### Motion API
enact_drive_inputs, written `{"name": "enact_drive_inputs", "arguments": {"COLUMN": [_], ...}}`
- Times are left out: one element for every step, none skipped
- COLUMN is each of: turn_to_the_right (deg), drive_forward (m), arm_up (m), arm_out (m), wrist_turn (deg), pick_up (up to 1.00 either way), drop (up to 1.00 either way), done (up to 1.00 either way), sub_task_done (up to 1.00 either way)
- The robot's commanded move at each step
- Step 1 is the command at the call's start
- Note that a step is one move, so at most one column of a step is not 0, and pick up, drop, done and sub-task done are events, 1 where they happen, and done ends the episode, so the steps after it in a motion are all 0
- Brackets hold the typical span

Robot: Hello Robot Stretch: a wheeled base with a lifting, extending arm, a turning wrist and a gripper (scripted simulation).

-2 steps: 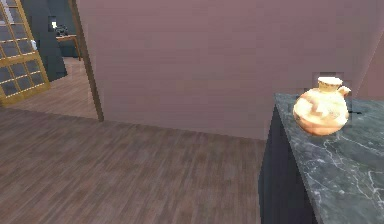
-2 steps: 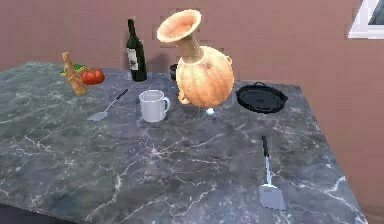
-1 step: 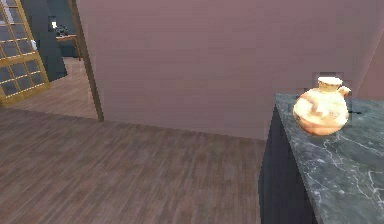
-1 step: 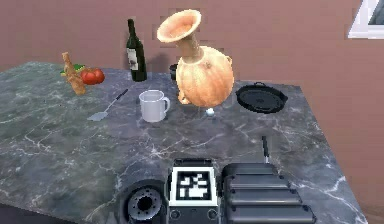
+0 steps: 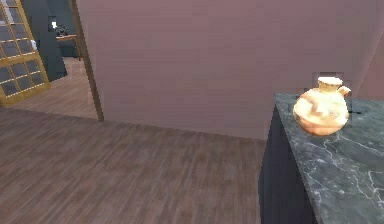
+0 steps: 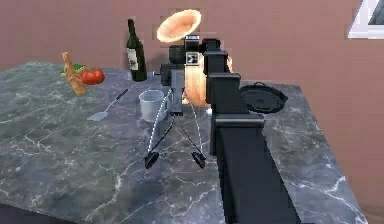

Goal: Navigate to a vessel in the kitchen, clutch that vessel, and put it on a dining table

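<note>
- Right now I am working on the grasp: my arm (image 6: 240,160) is hanging out over the dark marble tabletop (image 6: 60,150), and I judge it is set that way to bring the gripper (image 6: 174,158) to the vessel.
- The vessel (image 6: 181,25), a peach jug with a flared mouth, is standing toward the far side of the tabletop, partly behind the gripper's dark body. In the forward view the vessel (image 5: 322,108) is sitting near the tabletop's (image 5: 350,175) left edge.
- My fingers (image 6: 150,158) are showing as two thin prongs on the near side. They are spread apart and are not holding anything; the vessel is standing behind them.
- A dark bottle (image 6: 132,50), a clear cup (image 6: 151,103), a utensil (image 6: 108,108) and a tomato (image 6: 94,75) are crowding the left, and a black pan (image 6: 262,97) is lying on the right. I judge the straight approach between them is sparing me a knock.
- Carrying to a dining table is not yet begun.
</note>
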Motion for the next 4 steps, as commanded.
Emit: {"name": "enact_drive_inputs", "arguments": {"turn_to_the_right": [0.0,0.0,0.0,0.0], "drive_forward": [0.00,0.00,0.00,0.00], "arm_up": [0.00,0.00,0.00,0.00], "arm_out": [0.00,0.00,0.00,0.00], "wrist_turn": [45.0,45.0,45.0,15.0], "pick_up": [0.00,0.00,0.00,0.00], "drop": [0.00,0.00,0.00,0.00], "done": [0.00,0.00,0.00,0.00], "sub_task_done": [0.00,0.00,0.00,0.00]}}
